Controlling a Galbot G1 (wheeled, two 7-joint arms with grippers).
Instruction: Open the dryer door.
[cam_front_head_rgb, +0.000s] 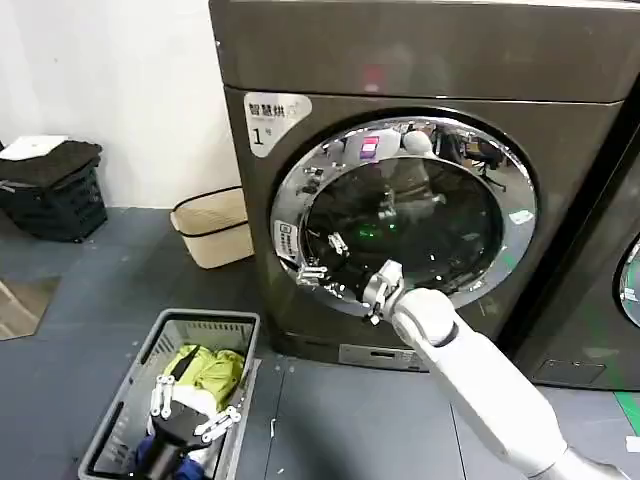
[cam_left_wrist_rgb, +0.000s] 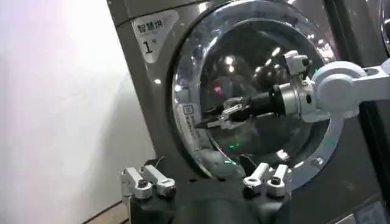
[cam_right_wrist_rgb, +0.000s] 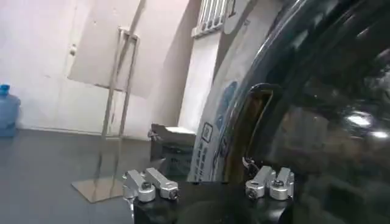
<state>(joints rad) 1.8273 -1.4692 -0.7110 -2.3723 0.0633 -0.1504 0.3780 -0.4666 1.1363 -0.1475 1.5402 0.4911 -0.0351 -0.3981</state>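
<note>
The dryer door (cam_front_head_rgb: 420, 215) is a round porthole with a wide chrome rim (cam_front_head_rgb: 290, 215) and dark glass, lying flat against the dark dryer front. My right gripper (cam_front_head_rgb: 316, 272) is at the rim's lower left edge, open, fingers pointing at the door's side. The left wrist view shows that right gripper (cam_left_wrist_rgb: 213, 119) in front of the dryer door (cam_left_wrist_rgb: 262, 79). In the right wrist view my right gripper (cam_right_wrist_rgb: 210, 184) stands close to a dark recess (cam_right_wrist_rgb: 256, 122) in the rim. My left gripper (cam_front_head_rgb: 195, 408) hangs open over the laundry basket, holding nothing.
A grey laundry basket (cam_front_head_rgb: 215, 322) with yellow-green clothes stands on the floor at the lower left. A beige bag (cam_front_head_rgb: 215, 228) leans by the dryer's left side, and a black crate (cam_front_head_rgb: 55, 195) sits against the wall. A second dark machine (cam_front_head_rgb: 600, 300) adjoins on the right.
</note>
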